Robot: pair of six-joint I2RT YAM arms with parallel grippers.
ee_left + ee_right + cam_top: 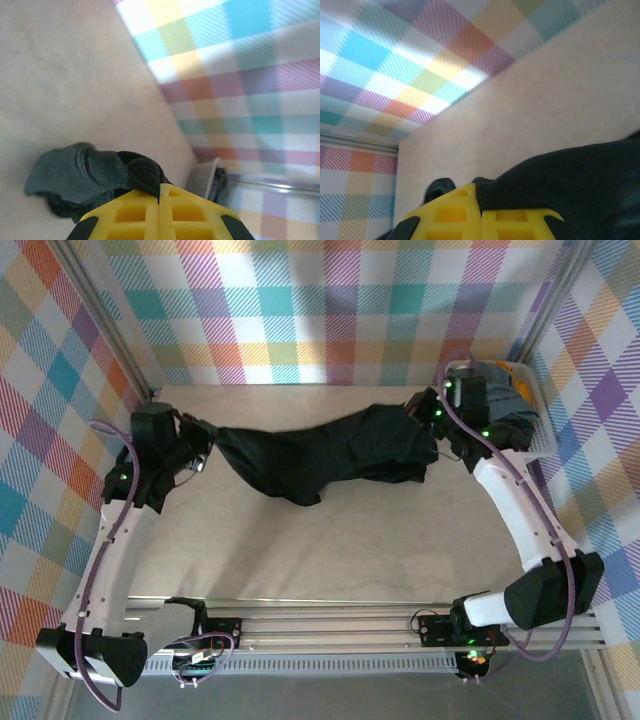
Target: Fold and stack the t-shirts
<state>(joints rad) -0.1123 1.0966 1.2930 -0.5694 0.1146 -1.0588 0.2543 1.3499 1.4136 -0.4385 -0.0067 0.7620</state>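
A large black t-shirt hangs stretched between my two grippers across the back half of the table, sagging in the middle. My left gripper is shut on its left end; the left wrist view shows black cloth pinched between the yellow fingers of that gripper. My right gripper is shut on the right end; black cloth bulges over its yellow fingers where they meet. More t-shirts, grey-blue with a bit of yellow-orange, lie in the basket behind the right arm.
A white slatted basket stands at the back right corner, also seen in the left wrist view. Plaid walls close in the table on three sides. The beige tabletop lies bare in front of the shirt.
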